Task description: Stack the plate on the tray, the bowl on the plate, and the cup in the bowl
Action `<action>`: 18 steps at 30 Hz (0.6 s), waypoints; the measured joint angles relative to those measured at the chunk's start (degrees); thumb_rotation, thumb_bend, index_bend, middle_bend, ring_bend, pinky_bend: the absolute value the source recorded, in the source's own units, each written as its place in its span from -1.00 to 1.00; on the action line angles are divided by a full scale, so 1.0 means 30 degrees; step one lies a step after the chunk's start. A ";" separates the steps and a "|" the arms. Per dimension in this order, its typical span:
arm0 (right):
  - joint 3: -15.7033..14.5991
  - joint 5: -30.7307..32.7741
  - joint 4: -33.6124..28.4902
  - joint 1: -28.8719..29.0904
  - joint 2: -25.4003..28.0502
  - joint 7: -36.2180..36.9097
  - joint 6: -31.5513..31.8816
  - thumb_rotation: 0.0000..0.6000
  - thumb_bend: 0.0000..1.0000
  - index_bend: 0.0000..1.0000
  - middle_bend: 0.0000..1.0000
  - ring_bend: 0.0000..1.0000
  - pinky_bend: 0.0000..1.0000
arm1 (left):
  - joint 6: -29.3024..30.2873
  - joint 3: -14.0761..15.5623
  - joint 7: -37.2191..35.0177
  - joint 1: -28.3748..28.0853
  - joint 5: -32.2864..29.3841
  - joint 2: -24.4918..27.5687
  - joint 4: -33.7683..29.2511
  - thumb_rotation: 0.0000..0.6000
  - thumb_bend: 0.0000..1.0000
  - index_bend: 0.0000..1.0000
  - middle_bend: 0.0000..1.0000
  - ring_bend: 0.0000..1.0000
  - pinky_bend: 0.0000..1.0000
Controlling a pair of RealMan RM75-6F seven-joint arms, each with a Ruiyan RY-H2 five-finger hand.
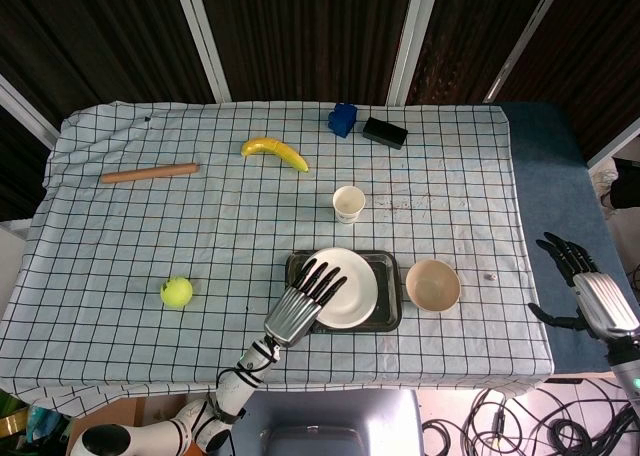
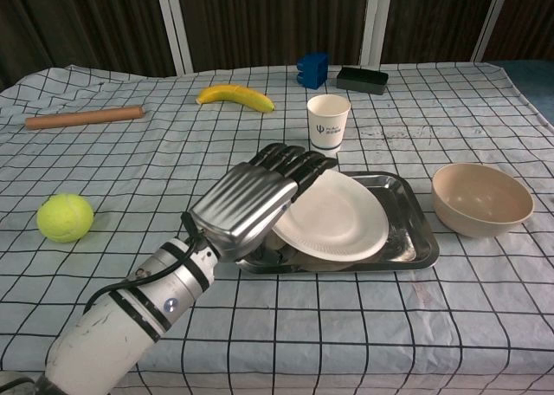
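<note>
A white plate [image 2: 333, 222] lies tilted in the metal tray [image 2: 417, 239], its left edge raised under my left hand [image 2: 251, 203]. That hand holds the plate's left rim, fingers stretched over the top; the thumb is hidden. From above, the plate [image 1: 350, 298] covers the left half of the tray [image 1: 390, 281], with the left hand [image 1: 305, 304] at its lower left. The beige bowl [image 1: 432, 284] [image 2: 481, 198] sits on the cloth right of the tray. A paper cup [image 1: 348, 203] [image 2: 328, 119] stands upright behind the tray. My right hand [image 1: 585, 294] hovers off the table's right edge, fingers spread and empty.
A tennis ball [image 1: 176, 292] lies left of the tray. At the back are a banana [image 1: 275, 152], a wooden rolling pin [image 1: 149, 173], a blue block [image 1: 343, 118] and a black box [image 1: 384, 131]. The table's front edge runs close below the tray.
</note>
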 measured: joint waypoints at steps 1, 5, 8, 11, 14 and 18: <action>-0.0002 -0.0006 -0.0035 -0.0015 0.0014 -0.0003 0.0016 1.00 -0.63 -1.00 -1.00 -1.00 -1.00 | -0.0045 -0.0076 0.0155 -0.0002 -0.0100 0.0009 -0.0070 1.00 -0.47 -1.00 -0.97 -1.00 -1.00; 0.0022 0.0063 -0.0040 -0.0105 0.0087 0.0137 0.0096 1.00 -0.64 -1.00 -1.00 -1.00 -1.00 | -0.0387 -0.0209 0.0576 0.0007 -0.0463 0.0252 -0.0850 1.00 -0.47 -1.00 -0.99 -1.00 -1.00; 0.0014 0.0055 0.0028 -0.0134 0.0109 0.0194 0.0096 1.00 -0.64 -1.00 -1.00 -1.00 -1.00 | -0.0571 -0.0127 0.1020 0.0135 -0.0618 0.0739 -0.1964 1.00 -0.47 -1.00 -1.00 -1.00 -1.00; 0.0009 0.0026 0.0029 -0.0118 0.0105 0.0209 0.0044 1.00 -0.63 -1.00 -1.00 -1.00 -1.00 | -0.0702 0.0039 0.2012 0.0345 -0.0756 0.1409 -0.3422 1.00 -0.47 -1.00 -1.00 -1.00 -1.00; 0.0008 -0.0019 -0.0031 -0.0106 0.0093 0.0123 0.0041 1.00 -0.63 -1.00 -1.00 -1.00 -1.00 | -0.0831 0.0226 0.3296 0.0602 -0.0941 0.2083 -0.4885 1.00 -0.48 -1.00 -1.00 -1.00 -1.00; -0.0035 -0.0130 -0.0186 -0.0110 0.0086 -0.0075 0.0051 1.00 -0.64 -1.00 -1.00 -1.00 -1.00 | -0.1171 0.0217 0.4761 0.0873 -0.1581 0.2616 -0.5886 1.00 -0.47 -1.00 -1.00 -1.00 -1.00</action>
